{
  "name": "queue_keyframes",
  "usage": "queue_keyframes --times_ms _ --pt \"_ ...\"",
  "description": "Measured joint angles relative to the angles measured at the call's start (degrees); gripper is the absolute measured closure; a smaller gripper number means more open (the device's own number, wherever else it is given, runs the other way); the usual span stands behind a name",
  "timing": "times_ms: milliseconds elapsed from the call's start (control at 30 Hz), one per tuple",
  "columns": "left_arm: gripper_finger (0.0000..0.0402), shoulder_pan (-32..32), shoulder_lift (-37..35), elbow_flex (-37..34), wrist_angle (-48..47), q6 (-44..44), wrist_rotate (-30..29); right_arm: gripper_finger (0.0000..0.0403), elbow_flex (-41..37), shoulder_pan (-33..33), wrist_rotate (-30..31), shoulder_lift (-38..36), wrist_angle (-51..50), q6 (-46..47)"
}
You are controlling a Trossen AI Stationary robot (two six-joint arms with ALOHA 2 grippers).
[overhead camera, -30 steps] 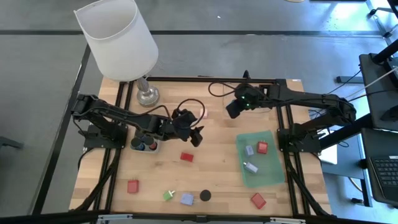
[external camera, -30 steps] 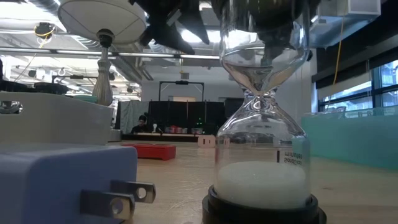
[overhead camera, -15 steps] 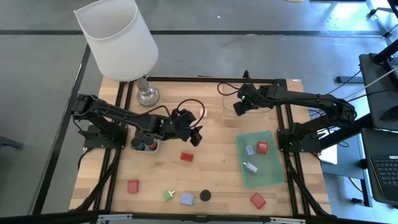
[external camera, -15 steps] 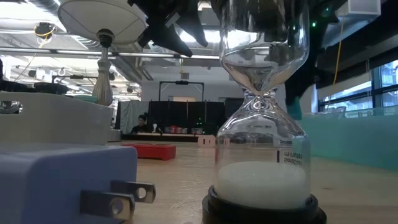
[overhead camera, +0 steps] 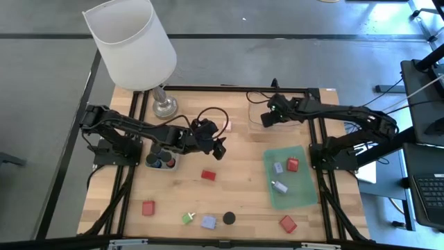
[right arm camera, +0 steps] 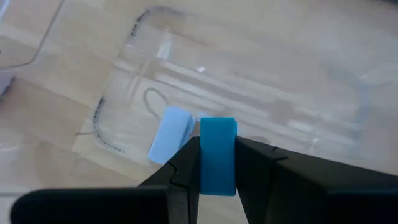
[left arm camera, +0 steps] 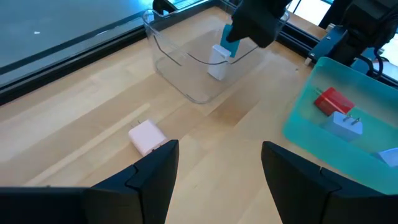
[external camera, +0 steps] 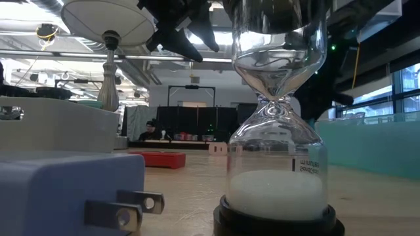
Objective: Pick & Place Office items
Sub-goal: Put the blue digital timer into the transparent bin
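Observation:
My right gripper (overhead camera: 266, 121) is shut on a small teal-blue piece (right arm camera: 217, 155) over the clear tray (overhead camera: 258, 111) at the far middle of the table. A pale lilac block (right arm camera: 171, 143) lies on that tray's floor, right beside the piece. My left gripper (left arm camera: 214, 180) hangs open above the table's middle, holding nothing, with a pink block (left arm camera: 148, 137) on the wood ahead of it. The green tray (overhead camera: 291, 179) holds a red block (overhead camera: 293, 164) and two lilac blocks. More red blocks, a green bit, a lilac block and a black cap lie near the front edge. My right gripper pinches the teal-blue piece by its two flat sides (right arm camera: 217, 177) between its two fingers. The fingers come from above, slanting down. The piece stands upright in the hold with its free end (left arm camera: 229, 43) sticking out past the fingertips, just over the lilac block in the clear tray.
A white-shaded lamp (overhead camera: 132, 42) stands at the far left, and a small cup (overhead camera: 161, 161) of items sits beside the left arm. In the low view an hourglass (external camera: 275, 131) and a lilac plug block (external camera: 65, 196) stand close to the camera. Bare wood lies between the trays.
My right gripper has come down toward the clear tray, shifting a little to the table's right, and has rolled its wrist somewhat. It has kept the teal-blue piece pinched throughout.

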Motion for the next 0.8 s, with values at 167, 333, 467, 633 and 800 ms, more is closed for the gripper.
queue_keyframes --times_ms 167,333,467,633,800 --pt "0.0176 -0.01 0.0 0.0 0.0 0.0 0.0 0.0327 -3.44 -0.98 -2.55 0.02 5.24 2.5" --pt "0.0176 -0.01 0.0 0.0 0.0 0.0 0.0 0.0327 -4.45 -1.02 -2.37 0.02 7.31 2.52" --pt "0.0176 0.01 -0.02 0.0 0.0 0.0 0.0 0.0327 -4.46 -1.0 -2.31 0.02 7.7 2.5" --pt "0.0176 0.01 -0.02 0.0 0.0 0.0 0.0 0.0325 -4.46 -1.0 -2.29 0.02 7.73 2.48" --pt "0.0176 -0.01 -0.02 0.0 0.01 0.0 0.0 0.031 -4.46 -1.0 -2.14 0.02 7.78 2.48"
